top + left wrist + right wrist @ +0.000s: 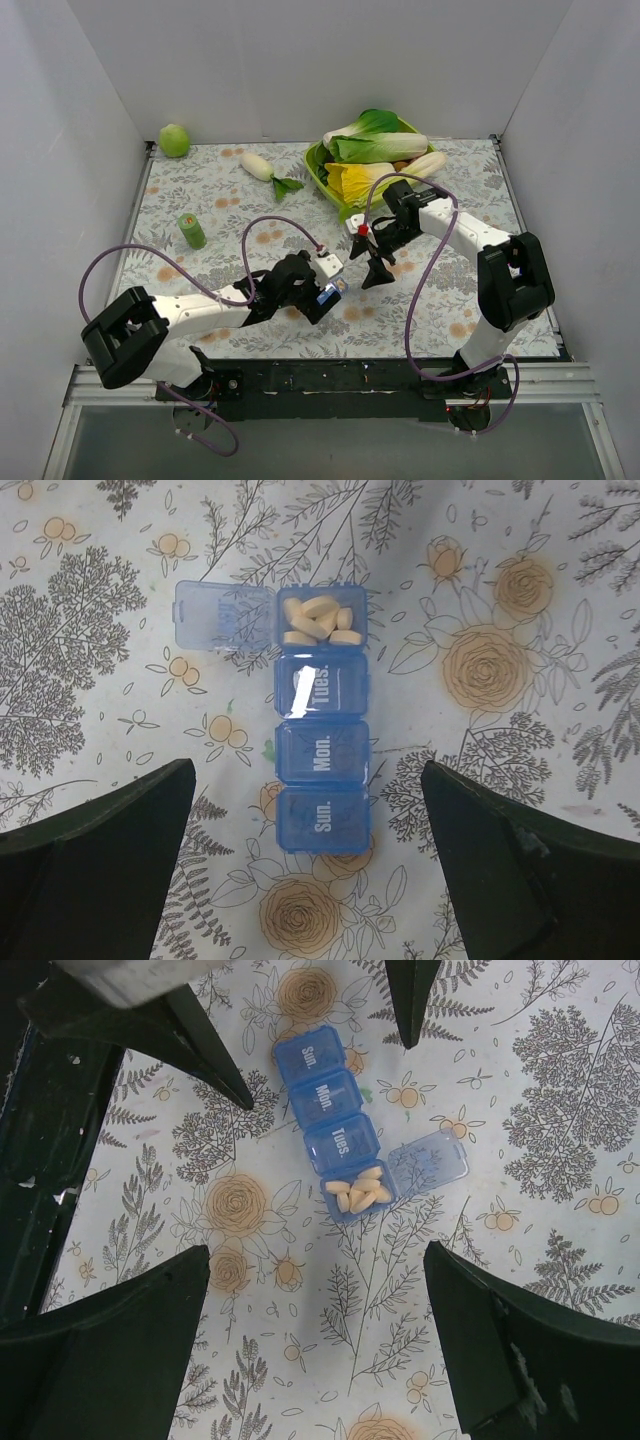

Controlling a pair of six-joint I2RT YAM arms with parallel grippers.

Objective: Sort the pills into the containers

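Note:
The blue strip pill box [322, 748] lies on the flowered cloth. Its end compartment is open, lid [222, 615] flipped aside, with several beige pills [320, 621] inside. The compartments marked Tues., Mon. and Sun. are shut. My left gripper [310, 880] is open and empty, hovering above the Sun. end, fingers wide to either side. My right gripper [315, 1350] is open and empty above the cloth, just beyond the open end of the box [335, 1120]. In the top view the two grippers [335, 288] [367, 262] face each other over the box, a blue spot [326, 295].
A lime-green bowl [318, 172] of leafy vegetables stands at the back right. A white radish [258, 165], a green round vegetable [174, 140] and a small green cylinder [191, 230] lie on the left half. White walls enclose the table.

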